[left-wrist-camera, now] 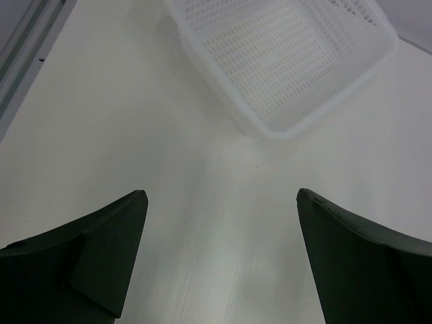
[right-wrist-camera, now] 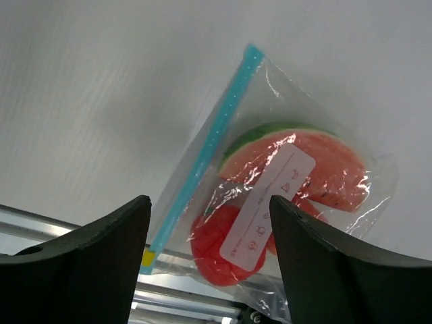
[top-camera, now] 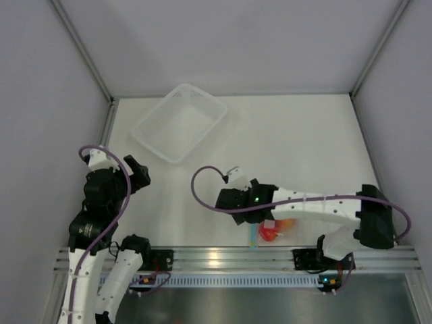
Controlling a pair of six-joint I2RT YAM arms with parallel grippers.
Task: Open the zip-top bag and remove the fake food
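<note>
Right wrist view: zip-top bag (right-wrist-camera: pixel 270 185) lies on bench (right-wrist-camera: pixel 101 81) at near edge, fake food (right-wrist-camera: pixel 300 165) inside. Right pincer (right-wrist-camera: pixel 209 209) released, poised above bag. Left pincer (left-wrist-camera: pixel 221 202) released, empty, basket (left-wrist-camera: pixel 324 111) beyond.

Zip-top bag (top-camera: pixel 268 233) mostly hidden under right arm (top-camera: pixel 310 202); basket (left-wrist-camera: pixel 270 61) cut off by top edge of left wrist view.

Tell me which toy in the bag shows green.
The watermelon wedge: its curved rind is green. The round toy beside it in the bag is all red.
</note>
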